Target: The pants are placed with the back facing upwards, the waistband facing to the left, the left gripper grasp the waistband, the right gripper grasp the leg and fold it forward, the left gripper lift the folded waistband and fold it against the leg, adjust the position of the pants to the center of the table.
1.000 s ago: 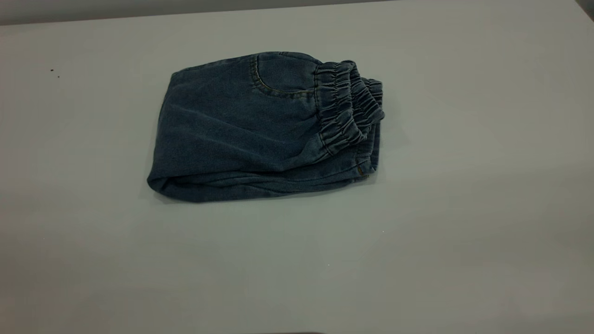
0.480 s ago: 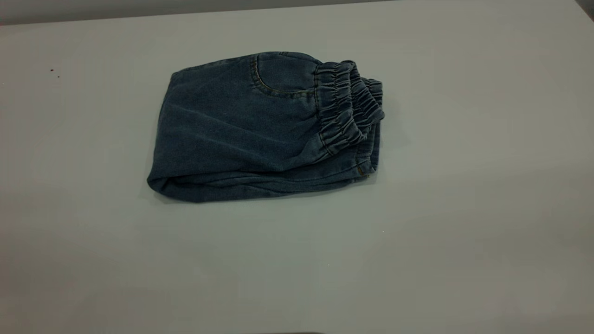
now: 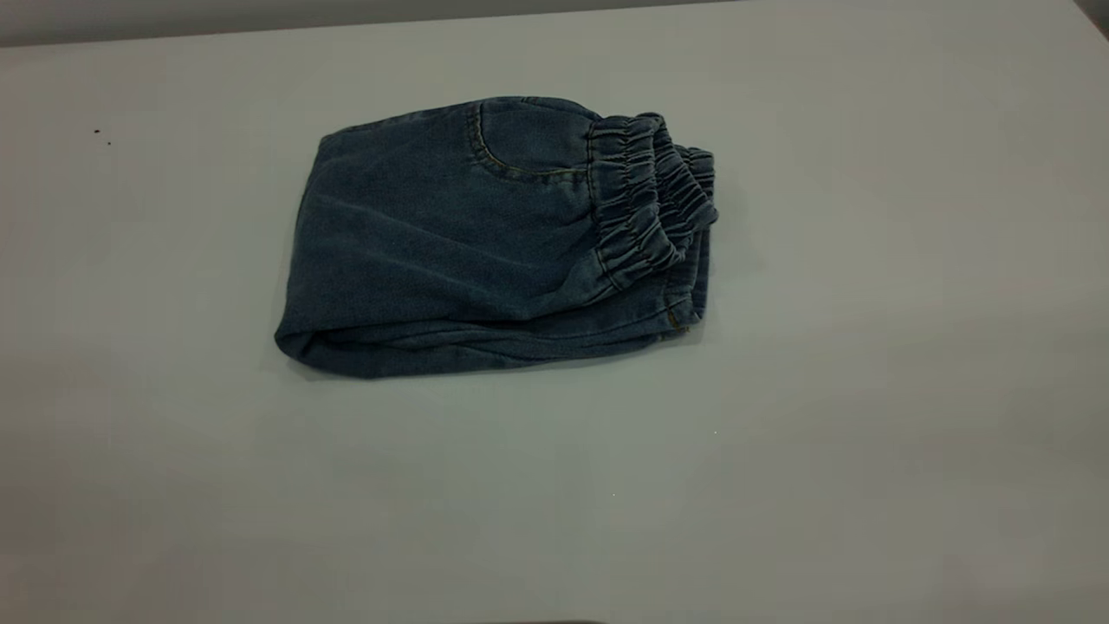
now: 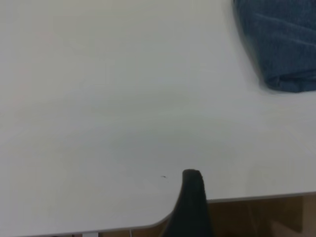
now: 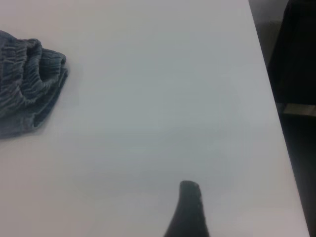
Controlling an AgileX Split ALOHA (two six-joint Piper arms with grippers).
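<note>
The pants (image 3: 494, 243) lie folded into a compact blue denim bundle near the middle of the white table (image 3: 866, 433). The ruched waistband (image 3: 645, 199) faces right and rests on top of the stacked layers, with a curved stitched pocket (image 3: 520, 143) beside it. The leg is hidden under the top layer. Neither gripper shows in the exterior view. In the left wrist view, my left gripper (image 4: 191, 197) hovers over the table's edge, far from the bundle's folded corner (image 4: 284, 44). My right gripper (image 5: 190, 207) is over bare table, well away from the waistband (image 5: 24, 74).
The table's far edge (image 3: 346, 26) runs along the top of the exterior view. Two tiny dark specks (image 3: 97, 132) mark the far left. Brown floor (image 4: 256, 217) shows past the table edge by the left gripper. Dark furniture (image 5: 296, 49) stands beyond the edge near the right gripper.
</note>
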